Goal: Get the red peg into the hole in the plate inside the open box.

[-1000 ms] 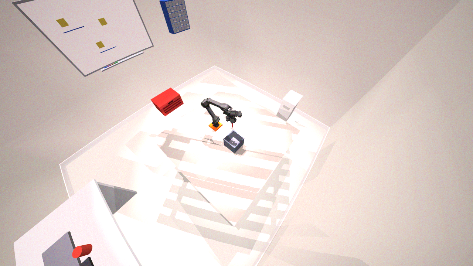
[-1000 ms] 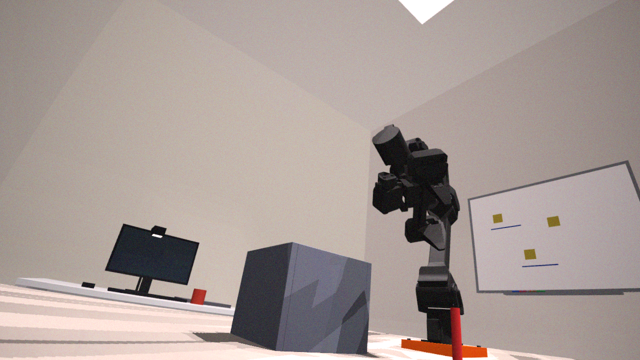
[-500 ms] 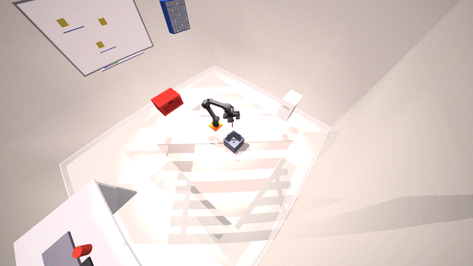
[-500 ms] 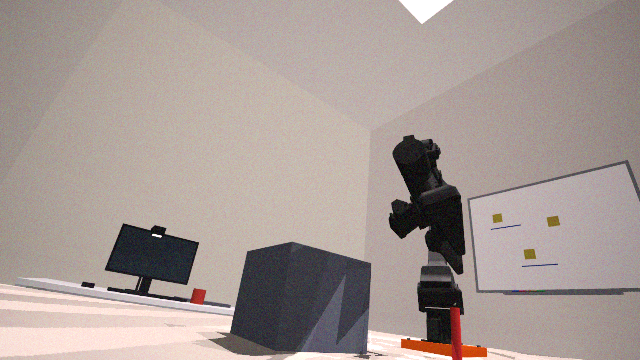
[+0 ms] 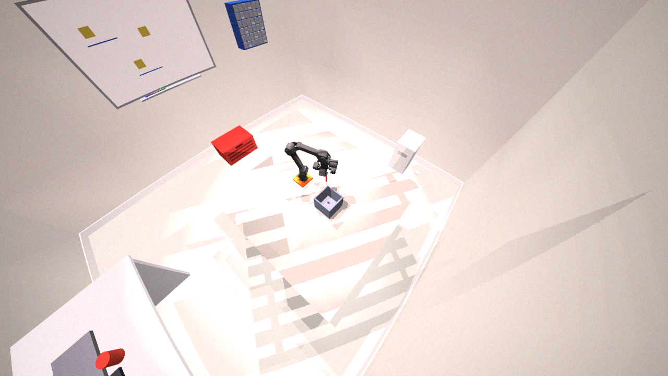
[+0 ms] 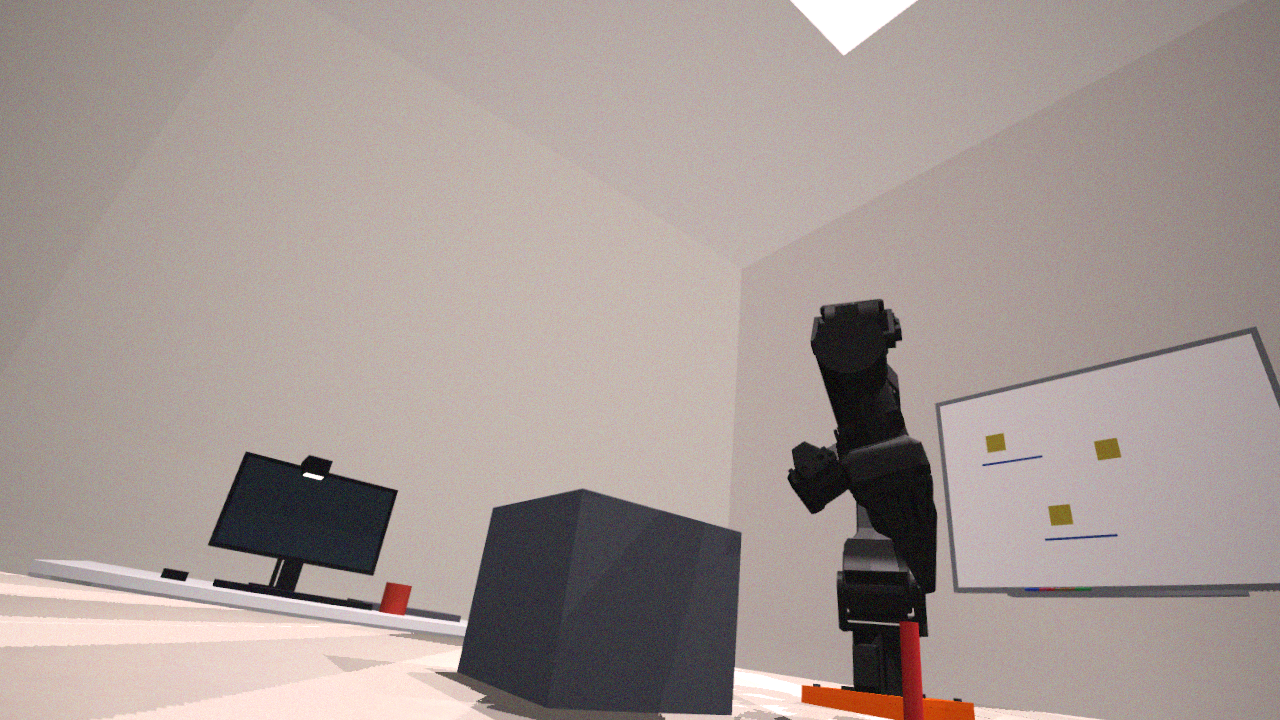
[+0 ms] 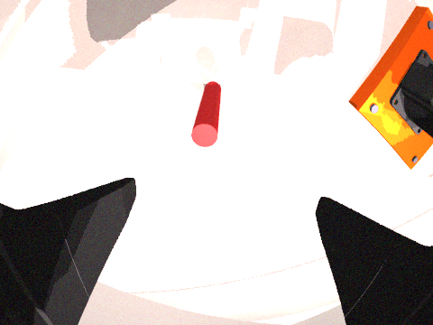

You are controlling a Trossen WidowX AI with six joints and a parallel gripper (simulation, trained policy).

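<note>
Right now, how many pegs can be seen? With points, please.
1: the red peg [image 5: 326, 178] [image 6: 910, 667] [image 7: 209, 110], upright outside the open box [image 5: 329, 211] [image 6: 617, 604]. Any behind the box's walls or the arm would be hidden.

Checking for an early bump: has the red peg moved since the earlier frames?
No; the red peg stands unshifted against the orange base in the exterior view.
</note>
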